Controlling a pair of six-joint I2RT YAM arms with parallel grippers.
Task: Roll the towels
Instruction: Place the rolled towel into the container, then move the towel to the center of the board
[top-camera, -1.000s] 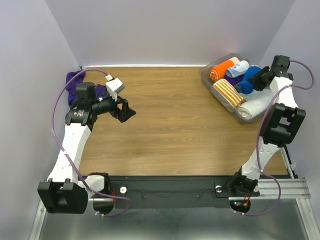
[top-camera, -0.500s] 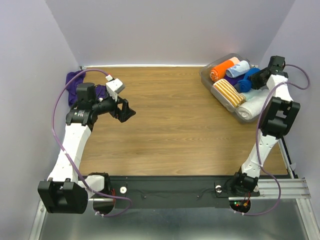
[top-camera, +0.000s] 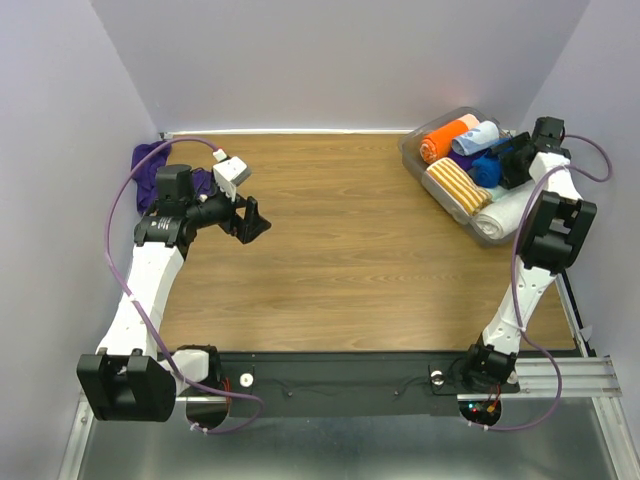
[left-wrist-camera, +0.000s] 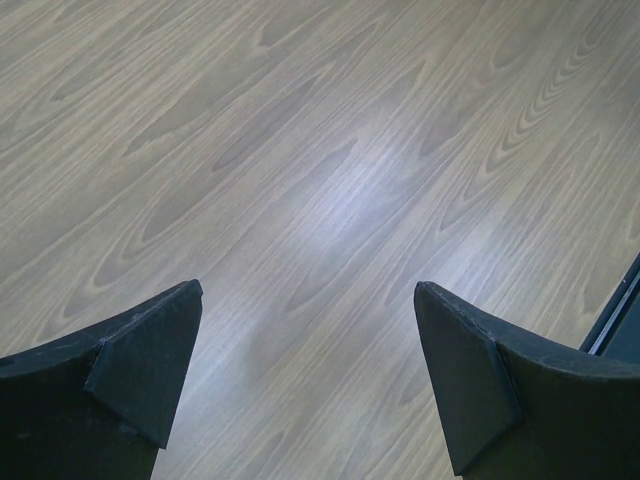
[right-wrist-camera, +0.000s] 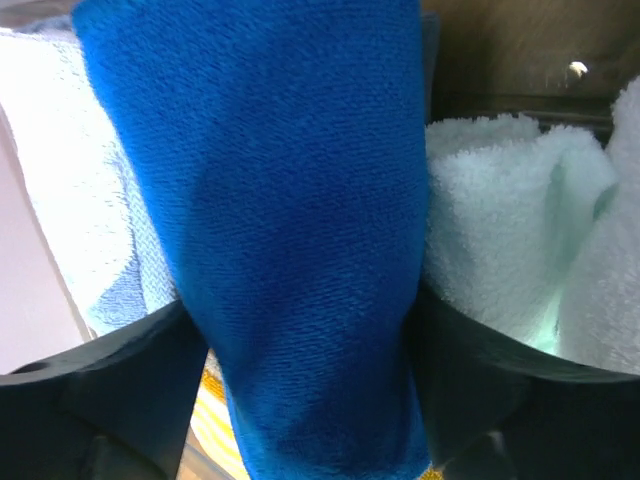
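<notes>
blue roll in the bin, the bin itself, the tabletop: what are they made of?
The blue towel roll looks like microfiber-type cloth, matte; a fine short nap shows close up. The bin is likely clear plastic, since its walls look see-through and slightly glossy. The tabletop shows wood grain with a smooth sheen and soft glare. It could be laminate or sealed wood; the views don't settle which.

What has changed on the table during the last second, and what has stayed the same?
The right gripper moved the blue towel roll slightly farther into the bin, among the other rolls; its fingers flank the roll, but a grip cannot be confirmed. The left gripper, open above bare wood, and the purple towel stayed in place.
</notes>
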